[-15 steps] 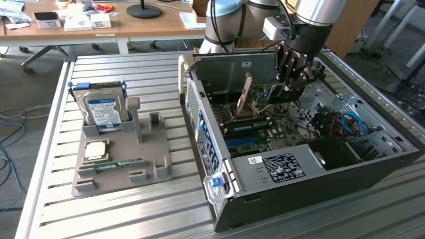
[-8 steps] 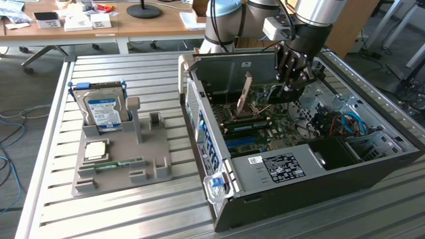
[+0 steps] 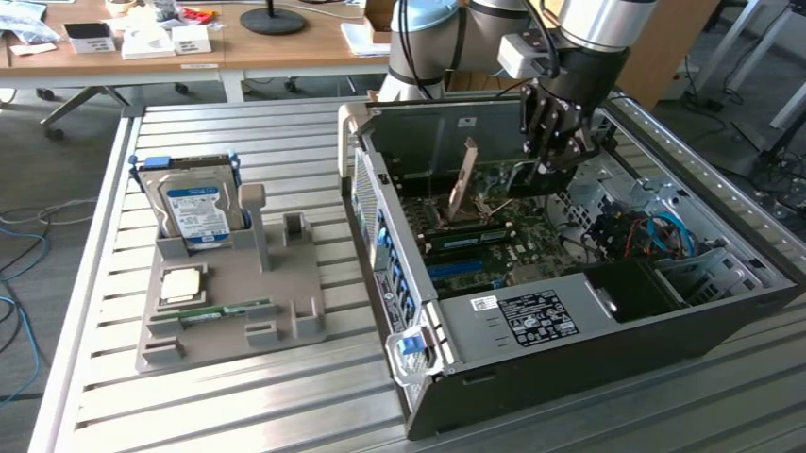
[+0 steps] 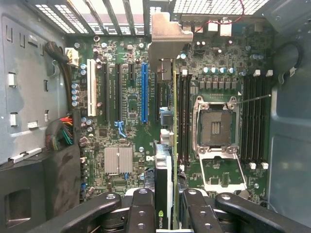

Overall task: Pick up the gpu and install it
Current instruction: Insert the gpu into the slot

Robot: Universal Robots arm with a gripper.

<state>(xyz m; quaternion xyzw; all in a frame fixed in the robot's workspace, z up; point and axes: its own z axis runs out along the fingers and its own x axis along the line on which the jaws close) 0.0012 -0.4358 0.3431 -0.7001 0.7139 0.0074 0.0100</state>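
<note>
black fingers (image 4: pixel 141 206) of the end effector (image 4: pixel 167 209) are clamped on the gpu (image 4: pixel 164 189), holding the card upright so its lower edge faces the motherboard (image 4: pixel 121 126), bracket (image 4: pixel 167 34) toward the rear grille (image 4: pixel 97 14) of the case (image 3: pixel 567 321). it hangs inside, just beside the blue slot (image 4: pixel 144 92); whether it has met a slot i cannot tell. well apart, a hard drive (image 3: pixel 195 203) stands in a tray (image 3: pixel 296 326) on the desk (image 3: pixel 252 406).

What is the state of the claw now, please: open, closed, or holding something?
The claw is closed on the gpu, holding it inside the computer case.
</note>
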